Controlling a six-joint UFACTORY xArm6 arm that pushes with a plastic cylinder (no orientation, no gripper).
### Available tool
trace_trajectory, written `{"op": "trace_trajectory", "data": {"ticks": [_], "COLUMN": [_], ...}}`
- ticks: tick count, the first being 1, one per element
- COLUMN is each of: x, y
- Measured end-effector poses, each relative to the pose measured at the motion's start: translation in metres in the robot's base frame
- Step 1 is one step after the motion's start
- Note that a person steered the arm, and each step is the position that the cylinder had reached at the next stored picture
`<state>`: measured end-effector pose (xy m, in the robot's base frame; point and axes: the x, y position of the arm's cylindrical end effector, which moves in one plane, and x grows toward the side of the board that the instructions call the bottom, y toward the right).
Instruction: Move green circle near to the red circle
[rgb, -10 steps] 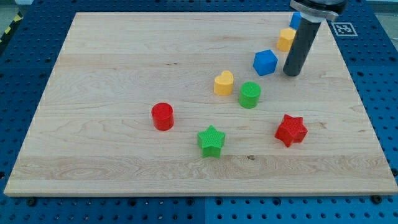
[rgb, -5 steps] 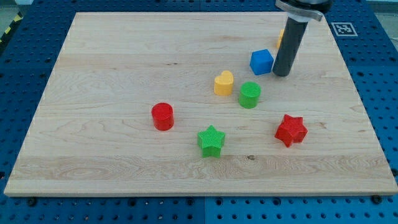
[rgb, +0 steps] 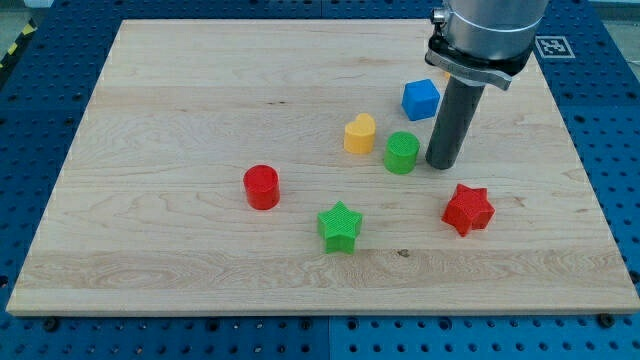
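The green circle (rgb: 402, 153) is a short cylinder right of the board's middle. The red circle (rgb: 262, 187) stands well to its left and a little lower. My tip (rgb: 441, 163) rests on the board just right of the green circle, very close to it or touching; I cannot tell which. The dark rod rises from the tip toward the view's top.
A yellow heart (rgb: 360, 133) sits just left of the green circle. A blue cube (rgb: 421, 99) lies above it, beside the rod. A green star (rgb: 340, 227) and a red star (rgb: 468, 209) lie lower down. The wooden board (rgb: 180, 90) ends on blue pegboard.
My tip has moved left and down, from right of the blue cube to the green circle's right side. The blue cube was nudged slightly left. The yellow block at the top right is now hidden.
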<state>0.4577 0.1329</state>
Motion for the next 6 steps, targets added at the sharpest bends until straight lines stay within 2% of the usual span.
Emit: {"op": "trace_trajectory", "data": {"ticks": [2,4,6], "x": [-0.027,0.000,0.001], "y": [-0.001,-0.043,-0.094]}}
